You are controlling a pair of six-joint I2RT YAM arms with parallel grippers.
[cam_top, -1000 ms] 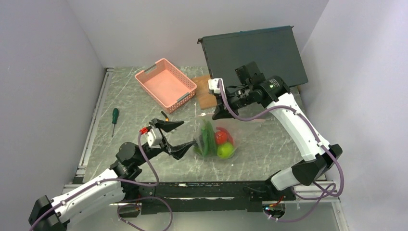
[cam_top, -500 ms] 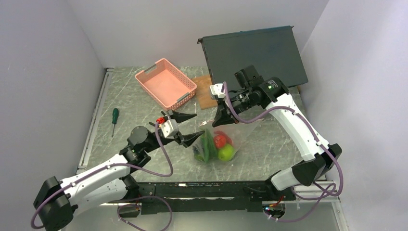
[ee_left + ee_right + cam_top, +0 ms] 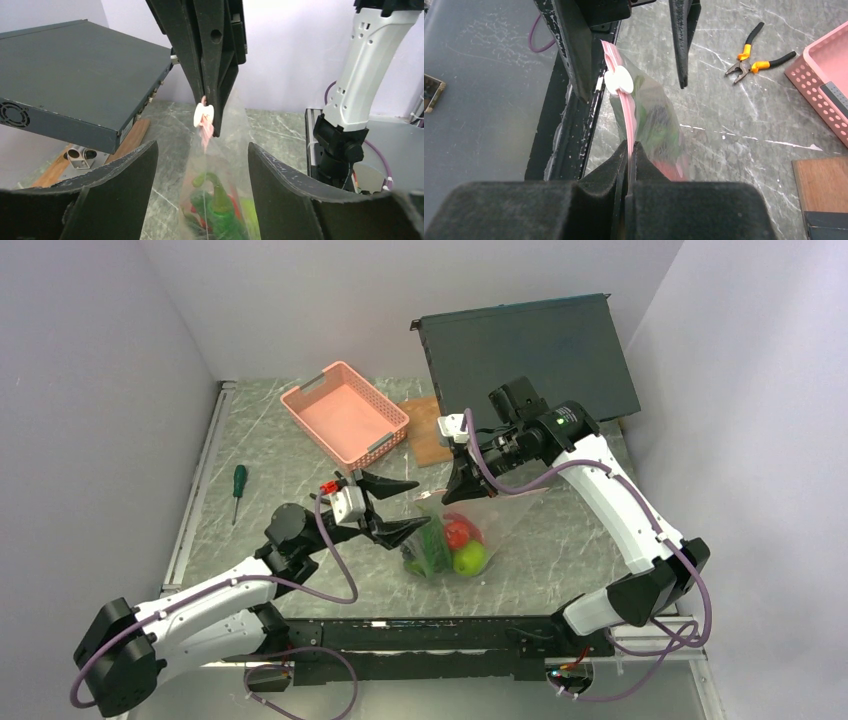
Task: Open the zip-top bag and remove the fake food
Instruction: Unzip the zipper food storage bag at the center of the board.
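Above the grey worktop (image 3: 560,540), the right gripper's (image 3: 462,490) fingers (image 3: 594,195) pinch the pink zip strip (image 3: 624,115) of the clear crinkly plastic bag (image 3: 497,510). The left gripper's (image 3: 421,505) fingers (image 3: 115,185) stand spread astride it.

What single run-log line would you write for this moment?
right gripper: shut on zip strip of zip-top bag | left gripper: open, astride slider | fake food: inside bag

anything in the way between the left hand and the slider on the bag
Nothing visible. The left hand is open, its fingers either side of the zip-top bag with the white slider straight ahead. The right hand is shut on the zip strip beside it.
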